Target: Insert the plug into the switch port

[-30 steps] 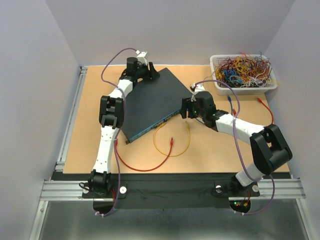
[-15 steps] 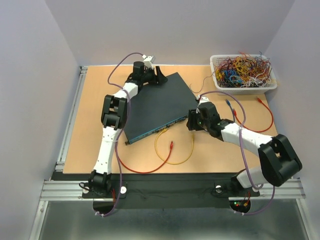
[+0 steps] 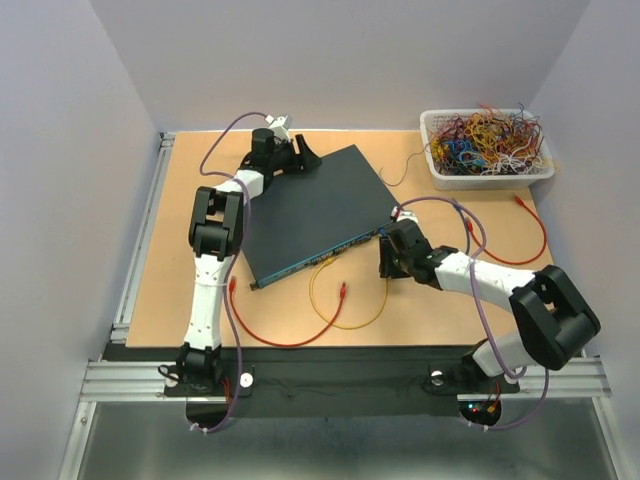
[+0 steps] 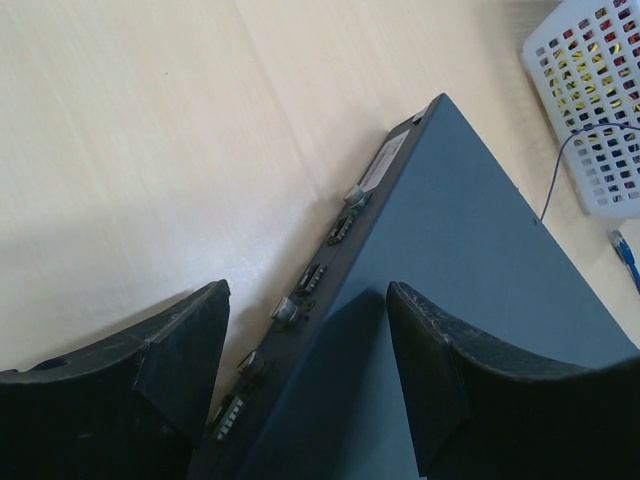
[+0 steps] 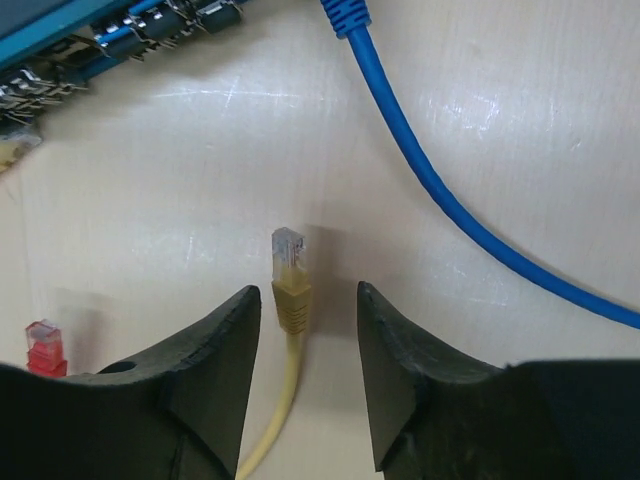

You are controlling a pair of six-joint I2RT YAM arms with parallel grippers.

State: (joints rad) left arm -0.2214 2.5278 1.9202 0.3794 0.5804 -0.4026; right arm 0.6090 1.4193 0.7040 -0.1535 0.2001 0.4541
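While my right tool point(image 5: 307, 295) hangs released astride the yellow clear-tipped plug point(image 5: 290, 285) on the pale table point(image 5: 150, 170), the plug's tip points away, toward the small square switch ports point(image 5: 130, 32) seemingly up-left along the flat dark teal box point(image 3: 310, 205).

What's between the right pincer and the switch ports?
Right wrist view: the yellow plug lies on the table inside the open right pincer. Past its tip, the table is bare up to the switch ports.
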